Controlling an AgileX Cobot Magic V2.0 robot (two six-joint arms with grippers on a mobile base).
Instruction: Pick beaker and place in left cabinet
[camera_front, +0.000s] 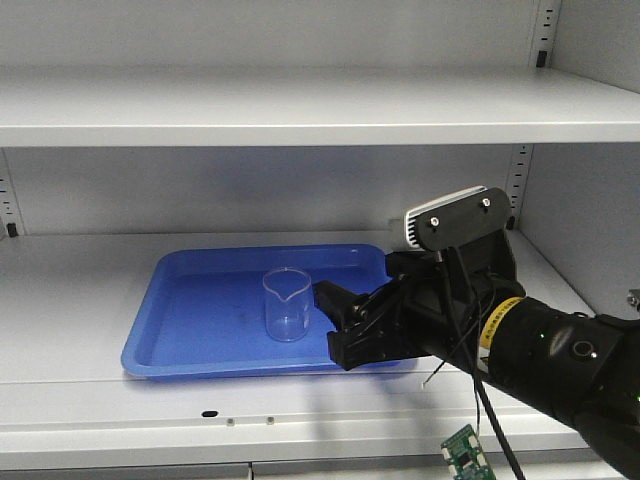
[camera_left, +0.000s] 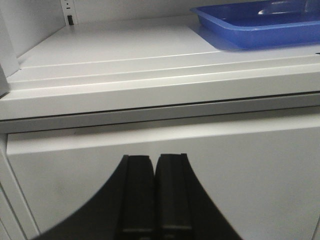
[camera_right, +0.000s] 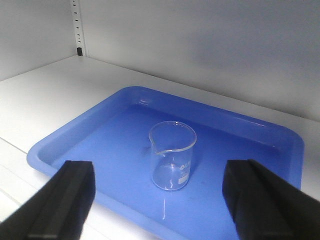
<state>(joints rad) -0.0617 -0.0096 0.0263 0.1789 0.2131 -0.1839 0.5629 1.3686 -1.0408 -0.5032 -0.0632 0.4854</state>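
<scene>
The beaker (camera_front: 287, 305) (camera_right: 172, 162), small and of clear glass, stands upright inside the blue tray (camera_front: 200, 320) (camera_right: 95, 137) on the middle shelf (camera_front: 70, 290) of the left cabinet. My right gripper (camera_front: 334, 325) (camera_right: 160, 172) is open just to the beaker's right. In the right wrist view the beaker lies a little beyond its two wide-apart black fingers (camera_right: 75, 185), and nothing touches it. My left gripper (camera_left: 155, 159) is shut with nothing in it. It hangs below the shelf edge (camera_left: 150, 92), facing the cabinet's grey front.
An upper shelf (camera_front: 300, 105) closes the space above the tray. Perforated rails (camera_front: 518, 180) and the cabinet's right wall (camera_front: 590, 200) bound the shelf. The tray's floor runs between the right fingers and the beaker. A green circuit board (camera_front: 462, 450) hangs below the right arm.
</scene>
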